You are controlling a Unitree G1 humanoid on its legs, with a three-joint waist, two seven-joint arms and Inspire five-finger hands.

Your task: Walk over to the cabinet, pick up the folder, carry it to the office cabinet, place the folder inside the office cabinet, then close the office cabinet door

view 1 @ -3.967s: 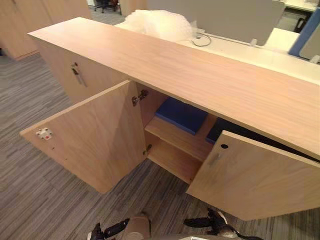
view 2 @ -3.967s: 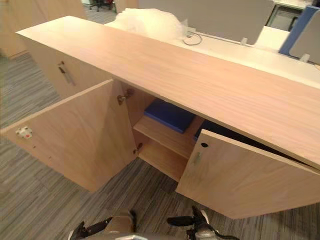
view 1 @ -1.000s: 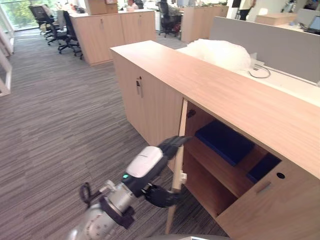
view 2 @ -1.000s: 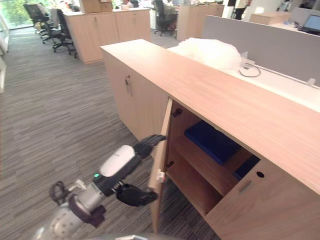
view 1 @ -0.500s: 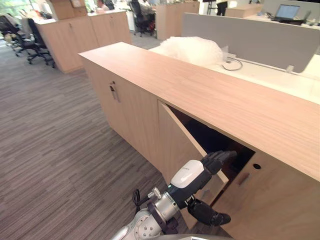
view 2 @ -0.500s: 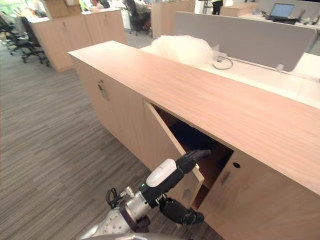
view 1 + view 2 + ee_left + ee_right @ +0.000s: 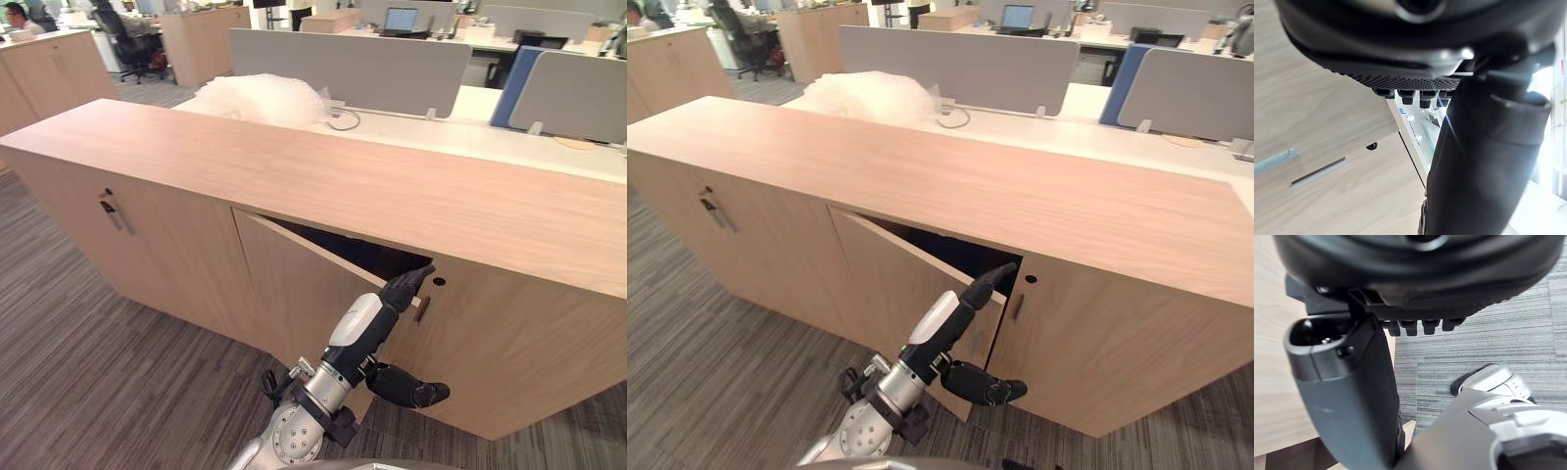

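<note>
The office cabinet (image 7: 294,166) is at the closing step: its door (image 7: 294,284) stands slightly ajar, and the folder is presumably hidden in the dark behind it. The left hand (image 7: 387,313) presses straight, close-set fingers (image 7: 411,284) on the door's free edge at 3 o'clock, so the next move calls for a push toward 12 o'clock until it sits flush. The right hand (image 7: 1420,269) hangs idle, and I can read no writing or label.

Grey striped carpet (image 7: 88,372) underfoot, and beyond, grey partition screens (image 7: 343,69) line white desks (image 7: 470,132), with pale wood cabinets (image 7: 201,39) and a dark office chair (image 7: 132,44) at the back.
</note>
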